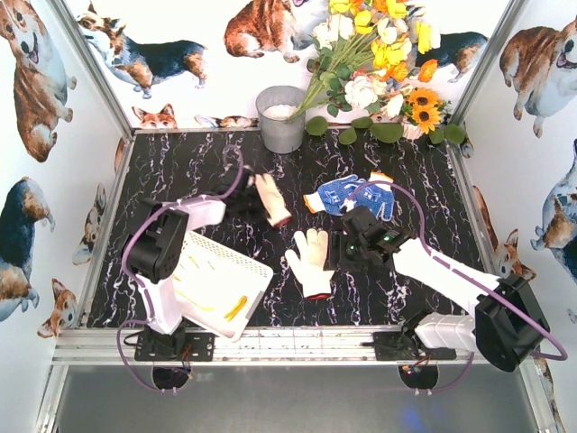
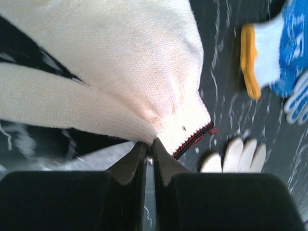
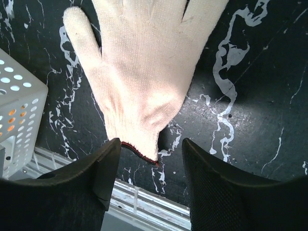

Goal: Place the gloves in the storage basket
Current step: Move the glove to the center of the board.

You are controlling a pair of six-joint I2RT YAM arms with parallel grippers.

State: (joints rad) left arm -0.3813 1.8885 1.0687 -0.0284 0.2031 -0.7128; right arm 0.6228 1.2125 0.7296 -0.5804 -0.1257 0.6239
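Observation:
My left gripper [image 1: 250,200] [image 2: 149,143] is shut on the cuff end of a cream glove [image 1: 271,199] [image 2: 120,62] behind the storage basket [image 1: 216,280]. A second cream glove [image 1: 311,260] [image 3: 139,72] lies flat on the table centre. My right gripper [image 1: 341,245] [image 3: 150,144] is open just right of it, jaws on either side of its red-trimmed cuff without touching. Blue dotted gloves with orange cuffs [image 1: 347,195] [image 2: 274,57] lie behind the right gripper. A yellow-orange piece [image 1: 236,308] lies in the basket.
A grey metal bucket [image 1: 281,117] and a flower bunch [image 1: 379,63] stand at the back. The basket's corner [image 3: 19,115] shows left of the right gripper. The table's metal front rail [image 1: 297,345] [image 3: 144,202] runs just below the centre glove.

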